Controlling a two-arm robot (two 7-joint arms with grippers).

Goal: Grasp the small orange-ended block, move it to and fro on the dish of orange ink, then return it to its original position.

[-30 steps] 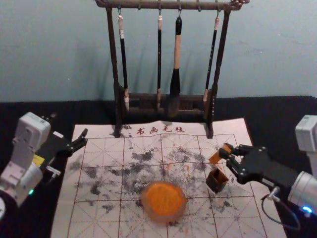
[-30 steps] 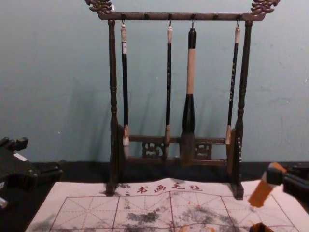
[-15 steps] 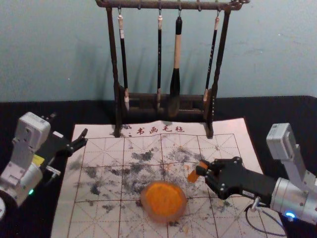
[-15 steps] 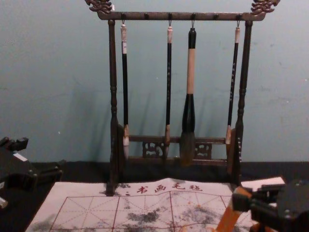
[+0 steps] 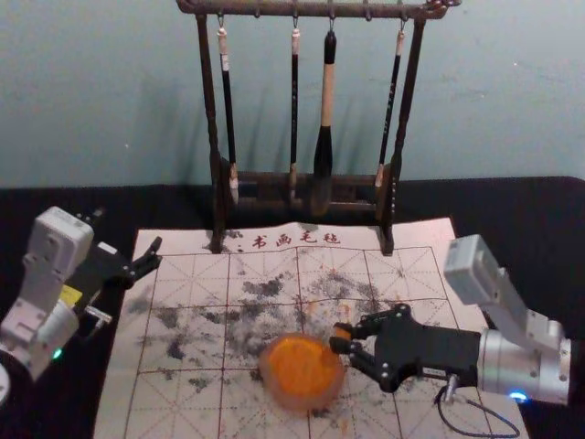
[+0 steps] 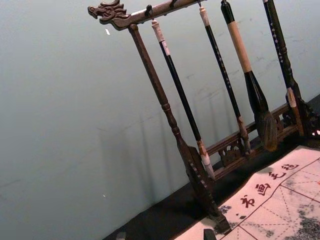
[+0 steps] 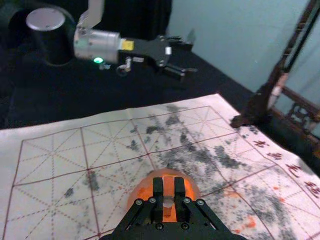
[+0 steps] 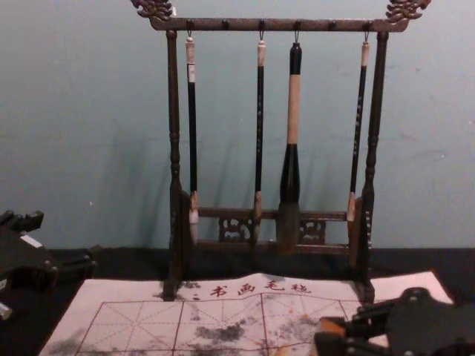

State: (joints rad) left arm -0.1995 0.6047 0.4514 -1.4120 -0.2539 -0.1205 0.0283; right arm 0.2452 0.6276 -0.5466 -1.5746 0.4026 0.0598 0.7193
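In the head view, my right gripper (image 5: 341,337) is over the right edge of the dish of orange ink (image 5: 300,364), shut on the orange-ended block (image 5: 343,329). The right wrist view has the block (image 7: 168,186) pinched between the fingertips of my right gripper (image 7: 168,192), with the dish (image 7: 144,193) below and beyond; contact with the ink cannot be told. At the chest view's lower right, the block's orange part (image 8: 332,325) pokes out beside the dark fingers. My left gripper (image 5: 128,234) is parked open at the mat's left; its fingertips edge into the left wrist view.
A wooden rack (image 5: 306,187) with hanging brushes stands at the back of the gridded, ink-stained mat (image 5: 183,274). The dark-covered table (image 5: 512,210) extends around the mat. My right arm lies across the mat's right side.
My right gripper has carried the block leftward and nearer to the dish. It now covers the small dark holder seen earlier at the mat's right. The left arm has stayed put.
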